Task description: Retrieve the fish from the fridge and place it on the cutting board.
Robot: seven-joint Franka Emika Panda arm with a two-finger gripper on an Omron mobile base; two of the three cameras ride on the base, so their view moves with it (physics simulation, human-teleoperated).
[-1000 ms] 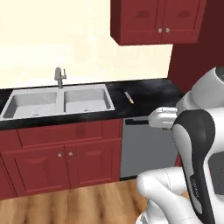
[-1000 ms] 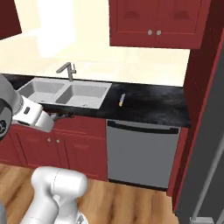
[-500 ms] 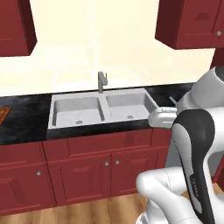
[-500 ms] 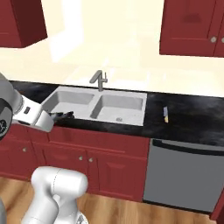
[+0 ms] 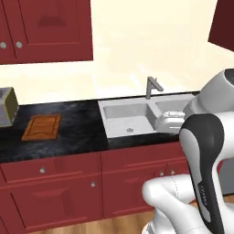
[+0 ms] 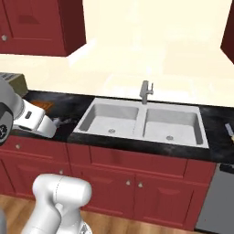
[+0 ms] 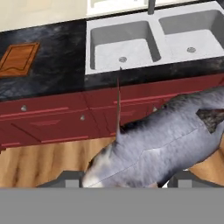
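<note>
**Carrying the fish along the kitchen table**

Standing on the black table, the cutting board lies flat at the left, an orange-brown rectangle with a groove near its edge. Just left of it, at the picture's edge, sits a silver toaster. To the right of the board, with a stretch of bare black top between, a pale double sink is set into the table, and a grey tap rises behind its middle divider. In the right base view a small utensil lies on the table at the far right, beyond the sink; what it is cannot be made out.

Red cabinet doors with small round knobs run below the table, and red wall cupboards hang above the board's end. The wall behind is pale cream, and the floor is light brown wood. A grey appliance front shows at the lower right of the right base view.

The gripper holds the fish, whose silvery-grey body lies slantwise across the hand view, with a thin fin spine pointing up. The two dark tips of the jaws show on either side of the fish's lower end, pinching it. In the hand view the fish hangs in front of the cabinet doors and over the floor, near the sink's front edge, well apart from the cutting board, which shows at that view's upper left.
</note>
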